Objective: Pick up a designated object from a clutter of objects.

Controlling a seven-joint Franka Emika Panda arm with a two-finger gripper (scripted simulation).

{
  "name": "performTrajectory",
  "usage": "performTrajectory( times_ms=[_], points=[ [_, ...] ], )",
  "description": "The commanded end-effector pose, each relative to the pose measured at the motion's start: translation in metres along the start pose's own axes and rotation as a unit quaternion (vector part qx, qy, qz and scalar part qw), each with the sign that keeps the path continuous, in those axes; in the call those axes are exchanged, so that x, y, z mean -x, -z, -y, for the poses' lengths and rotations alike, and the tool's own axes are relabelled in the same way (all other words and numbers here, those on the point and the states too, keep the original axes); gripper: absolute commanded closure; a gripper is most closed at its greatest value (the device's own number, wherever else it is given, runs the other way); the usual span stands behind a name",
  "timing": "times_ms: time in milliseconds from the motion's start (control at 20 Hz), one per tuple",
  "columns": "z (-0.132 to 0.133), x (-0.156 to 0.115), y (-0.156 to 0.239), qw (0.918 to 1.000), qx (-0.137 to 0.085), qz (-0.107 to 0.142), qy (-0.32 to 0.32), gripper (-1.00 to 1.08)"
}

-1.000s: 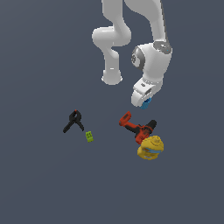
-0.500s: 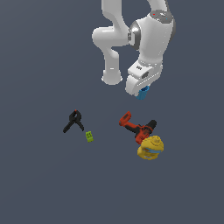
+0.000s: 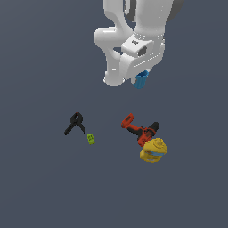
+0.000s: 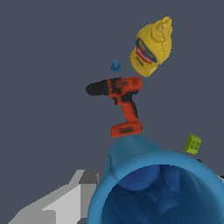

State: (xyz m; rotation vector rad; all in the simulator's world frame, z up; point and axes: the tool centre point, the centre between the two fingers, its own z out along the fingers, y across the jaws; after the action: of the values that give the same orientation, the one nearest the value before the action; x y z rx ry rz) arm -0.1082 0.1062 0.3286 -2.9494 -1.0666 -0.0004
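Dark slate-grey ground (image 3: 40, 187) filled both views, flat and featureless, with no table edge or corner visible to fix positions against.

White arm entered from the top of the exterior view. The gripper (image 3: 140, 79) hung well above the floor with the blue cup (image 3: 140, 80) at its lower end — the cup was off the surface and clear of all other objects. In the wrist view the blue cup (image 4: 153, 188) filled the near foreground, its hollow mouth open toward the camera, with one grey finger (image 4: 65, 201) pressed alongside its wall. The hand appeared clamped on the cup; the second finger was not visible.

Remaining clutter lay on the ground below:
- black clamp (image 3: 75, 123), toward the exterior view's left, lying flat with its handles spread.
- small green block (image 3: 91, 139), just beside the clamp on its right, not touching it.
- red-and-black power drill (image 3: 140, 129), toward the exterior view's right, lying on its side.
- yellow round object (image 3: 152, 150), with a blue band, touching or nearly touching the drill's red back end.

Wrist view — a small blue speck (image 4: 115, 66) sat on the ground between the drill (image 4: 120, 103) and the yellow object (image 4: 151, 46); too small to identify.
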Motion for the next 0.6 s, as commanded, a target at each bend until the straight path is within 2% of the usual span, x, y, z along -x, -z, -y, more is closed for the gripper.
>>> performTrajectory(
  times_ms=[0, 550],
  points=[
    [-0.010, 0.004, 0.024, 1.0000, 0.001, 0.000, 0.000, 1.08],
    [-0.040, 0.011, 0.091, 1.0000, 0.002, 0.001, -0.001, 1.08]
  ],
)
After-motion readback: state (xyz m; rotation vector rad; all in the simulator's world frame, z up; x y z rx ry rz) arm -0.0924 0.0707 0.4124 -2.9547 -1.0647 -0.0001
